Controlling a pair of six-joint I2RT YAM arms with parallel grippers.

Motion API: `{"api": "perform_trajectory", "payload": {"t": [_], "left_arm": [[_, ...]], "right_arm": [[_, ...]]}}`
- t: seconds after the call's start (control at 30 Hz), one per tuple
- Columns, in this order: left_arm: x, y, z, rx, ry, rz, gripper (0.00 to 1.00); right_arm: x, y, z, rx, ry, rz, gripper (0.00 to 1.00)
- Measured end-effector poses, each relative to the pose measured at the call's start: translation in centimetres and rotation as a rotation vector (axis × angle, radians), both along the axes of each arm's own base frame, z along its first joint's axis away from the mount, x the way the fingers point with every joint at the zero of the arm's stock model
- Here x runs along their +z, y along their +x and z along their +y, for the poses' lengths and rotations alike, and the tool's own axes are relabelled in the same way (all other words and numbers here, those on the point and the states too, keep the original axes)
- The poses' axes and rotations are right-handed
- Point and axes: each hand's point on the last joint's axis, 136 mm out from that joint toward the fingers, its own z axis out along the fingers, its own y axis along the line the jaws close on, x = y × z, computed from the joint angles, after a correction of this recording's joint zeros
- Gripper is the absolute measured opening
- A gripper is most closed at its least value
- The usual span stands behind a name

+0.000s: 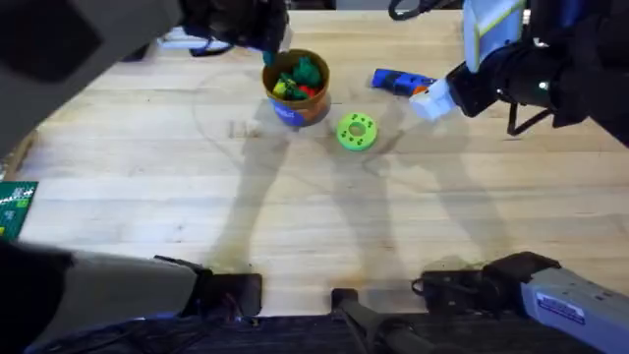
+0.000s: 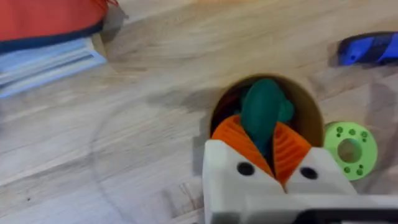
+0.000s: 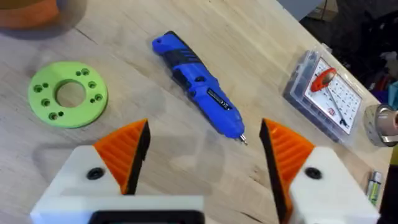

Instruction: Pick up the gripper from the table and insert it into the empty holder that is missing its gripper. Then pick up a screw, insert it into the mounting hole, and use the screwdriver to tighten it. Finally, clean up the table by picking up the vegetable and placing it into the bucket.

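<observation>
My left gripper (image 2: 264,142) is shut on the dark-green vegetable (image 2: 264,109), which sits between its orange pads (image 2: 231,140) right above the mouth of the orange-yellow bucket (image 2: 313,107). In the overhead view the bucket (image 1: 278,106) holds several coloured toy pieces, and the left gripper (image 1: 269,47) hangs at its far-left rim. My right gripper (image 3: 205,155) is open over bare table, just short of the blue screwdriver (image 3: 199,84), which lies flat. The loose gripper part, its holder and the screw are out of view.
A flat light-green disc (image 1: 356,131) with holes lies right of the bucket, between it and the right gripper (image 1: 432,100). A clear small-parts case (image 3: 323,93) sits beyond the screwdriver (image 1: 398,82). A green circuit board (image 1: 14,208) lies at the left edge.
</observation>
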Motion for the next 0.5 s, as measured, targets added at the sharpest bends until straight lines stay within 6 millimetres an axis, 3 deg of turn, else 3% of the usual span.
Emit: {"api": "perform_trajectory", "payload": {"t": [0.17,0.4,0.5], "left_arm": [[-3.6,1.2,-0.3,-0.001,0.017,0.060,0.026],[-4.0,0.8,-0.2,-0.002,0.023,0.083,0.150],[-4.3,0.4,-0.1,-0.006,0.031,0.103,0.410]], "right_arm": [[0.0,0.0,0.0,0.013,-0.013,0.000,0.994],[0.0,0.0,0.0,0.036,-0.038,-0.003,0.994],[0.0,0.0,0.0,0.038,-0.041,-0.005,0.994]]}}
